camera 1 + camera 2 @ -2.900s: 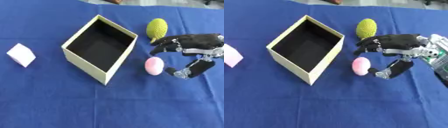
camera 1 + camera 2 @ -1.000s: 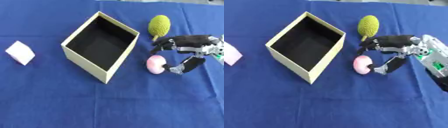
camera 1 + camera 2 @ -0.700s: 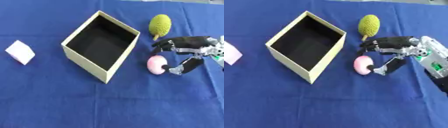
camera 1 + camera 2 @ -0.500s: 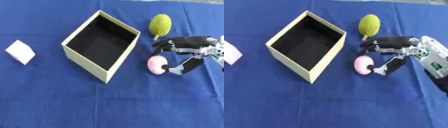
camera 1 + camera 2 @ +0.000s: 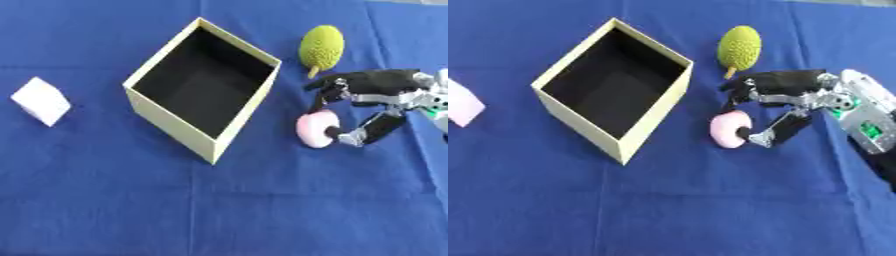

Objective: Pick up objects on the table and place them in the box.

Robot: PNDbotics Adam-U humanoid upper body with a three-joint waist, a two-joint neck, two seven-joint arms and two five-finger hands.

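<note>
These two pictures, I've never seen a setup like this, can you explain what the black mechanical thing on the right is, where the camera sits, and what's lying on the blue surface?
Both pictures come from one stereo camera in a humanoid robot's head, looking down at its work: the left eye and the right eye, so they nearly match. The black and silver thing is the robot's right hand, reaching in from the right. Its fingers are spread above, and its thumb touches, a pink round object, which looks to be resting on the blue table. Also there: an open cream box with a dark, empty inside, a bumpy yellow-green fruit behind the hand, and a pale pink block at far left. The left hand is not visible.
</note>
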